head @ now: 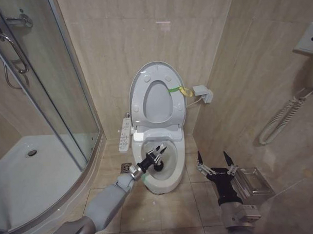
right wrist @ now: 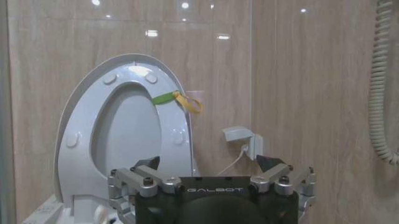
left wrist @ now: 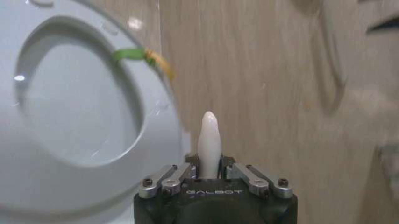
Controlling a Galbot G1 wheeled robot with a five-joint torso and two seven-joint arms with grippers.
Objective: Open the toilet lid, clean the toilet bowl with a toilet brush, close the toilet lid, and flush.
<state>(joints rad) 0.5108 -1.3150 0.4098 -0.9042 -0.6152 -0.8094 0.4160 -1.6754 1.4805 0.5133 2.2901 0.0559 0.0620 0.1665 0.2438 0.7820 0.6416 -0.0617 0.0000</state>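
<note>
The toilet lid (head: 154, 68) stands raised against the back wall with the white seat ring (head: 138, 105) up against it; a yellow-green band (head: 174, 89) is tied at its right edge. Below, the white toilet bowl (head: 169, 180) lies uncovered, its button panel (head: 125, 133) on the left side. My left gripper (head: 157, 156) hangs over the bowl, shut on the toilet brush, whose pale handle (left wrist: 210, 140) sticks up between the fingers; a dark head (head: 159, 167) shows just beneath. My right gripper (head: 215, 160) is open, right of the bowl and well above the floor, facing the lid (right wrist: 124, 126).
A curved glass shower enclosure (head: 48, 100) and its tray (head: 25, 178) take the left side. A wall socket box (head: 203, 93) sits right of the lid. On the right wall are a coiled cord (head: 282, 117) and a metal holder (head: 254, 183). A floor drain (head: 126, 167) lies left of the bowl.
</note>
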